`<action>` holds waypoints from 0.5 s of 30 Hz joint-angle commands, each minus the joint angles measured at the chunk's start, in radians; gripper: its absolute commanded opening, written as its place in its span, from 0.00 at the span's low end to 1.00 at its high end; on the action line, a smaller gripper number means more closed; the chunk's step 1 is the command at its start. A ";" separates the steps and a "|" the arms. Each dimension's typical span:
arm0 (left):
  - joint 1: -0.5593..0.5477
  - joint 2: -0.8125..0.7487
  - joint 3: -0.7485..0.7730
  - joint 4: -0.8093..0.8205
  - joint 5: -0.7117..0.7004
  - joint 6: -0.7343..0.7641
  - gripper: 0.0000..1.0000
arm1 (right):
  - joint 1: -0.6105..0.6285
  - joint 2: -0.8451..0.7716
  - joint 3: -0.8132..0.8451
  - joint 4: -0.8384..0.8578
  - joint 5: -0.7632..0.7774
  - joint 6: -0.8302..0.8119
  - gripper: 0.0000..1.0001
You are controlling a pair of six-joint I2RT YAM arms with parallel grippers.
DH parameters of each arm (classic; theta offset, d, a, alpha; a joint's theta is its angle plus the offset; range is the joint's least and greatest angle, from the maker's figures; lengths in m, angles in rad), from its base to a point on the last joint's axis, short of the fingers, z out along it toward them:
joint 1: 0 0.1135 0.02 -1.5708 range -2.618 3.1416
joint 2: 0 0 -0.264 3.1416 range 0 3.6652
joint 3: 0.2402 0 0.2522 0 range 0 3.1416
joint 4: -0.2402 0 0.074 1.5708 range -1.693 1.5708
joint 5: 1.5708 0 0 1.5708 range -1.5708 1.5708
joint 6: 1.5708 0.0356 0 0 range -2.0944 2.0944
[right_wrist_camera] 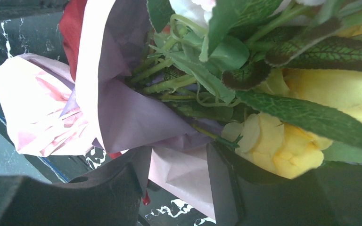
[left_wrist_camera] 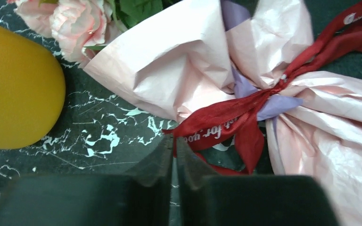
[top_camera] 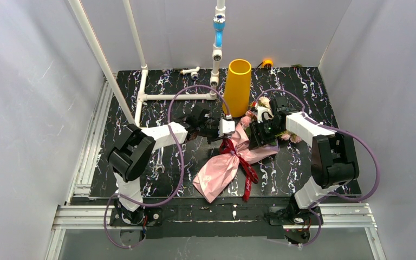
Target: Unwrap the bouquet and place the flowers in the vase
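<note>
The bouquet (top_camera: pixel 219 170) lies on the black marbled table, its pink paper (left_wrist_camera: pixel 169 70) tied with a dark red ribbon (left_wrist_camera: pixel 226 117). My left gripper (left_wrist_camera: pixel 174 141) is shut on a ribbon end just left of the knot; in the top view the left gripper (top_camera: pixel 228 128) sits beside the vase. The mustard vase (top_camera: pixel 238 86) stands upright behind the bouquet and its wall (left_wrist_camera: pixel 14 89) fills the left of the left wrist view. My right gripper (right_wrist_camera: pixel 179 160) is opening at the paper collar under the flowers (right_wrist_camera: pixel 283 141), with paper loose between both fingers. The right gripper (top_camera: pixel 259 133) is at the bouquet's head.
A white pipe frame (top_camera: pixel 141 92) stands at the back left, with an upright pipe carrying a blue section (top_camera: pixel 219 27) just behind the vase. A small orange object (top_camera: pixel 267 63) sits at the back wall. A metal tool (top_camera: pixel 158 165) lies near the left arm.
</note>
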 commanded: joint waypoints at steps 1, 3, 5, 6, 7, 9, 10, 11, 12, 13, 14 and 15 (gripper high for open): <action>-0.009 -0.110 -0.032 -0.090 0.079 0.070 0.00 | 0.003 0.026 0.014 0.023 0.054 -0.012 0.56; -0.009 -0.141 -0.044 -0.216 0.106 0.113 0.00 | 0.004 0.025 0.016 0.025 0.061 -0.006 0.56; -0.009 -0.173 -0.078 -0.243 0.118 0.119 0.00 | 0.005 0.024 0.017 0.026 0.060 0.001 0.56; -0.008 -0.185 -0.093 -0.257 0.123 0.125 0.00 | 0.006 0.022 0.019 0.024 0.059 0.003 0.56; -0.009 -0.195 -0.105 -0.268 0.125 0.131 0.00 | 0.006 0.020 0.021 0.022 0.058 0.003 0.56; -0.008 -0.211 -0.124 -0.261 0.119 0.126 0.00 | 0.008 0.012 0.026 0.016 0.051 0.003 0.57; -0.009 -0.215 -0.130 -0.243 0.111 0.118 0.00 | 0.010 0.005 0.025 0.012 0.045 0.002 0.57; -0.008 -0.218 -0.136 -0.217 0.102 0.106 0.06 | 0.011 -0.003 0.025 0.007 0.040 0.001 0.58; -0.008 -0.217 -0.137 -0.188 0.090 0.094 0.17 | 0.014 -0.009 0.025 0.004 0.033 0.001 0.59; -0.009 -0.211 -0.136 -0.148 0.077 0.080 0.29 | 0.016 -0.017 0.027 -0.003 0.029 0.000 0.60; -0.008 -0.202 -0.127 -0.122 0.066 0.070 0.37 | 0.020 -0.026 0.030 -0.008 0.025 -0.001 0.61; -0.004 -0.186 -0.107 -0.117 0.062 0.071 0.39 | 0.022 -0.035 0.036 -0.015 0.022 -0.003 0.62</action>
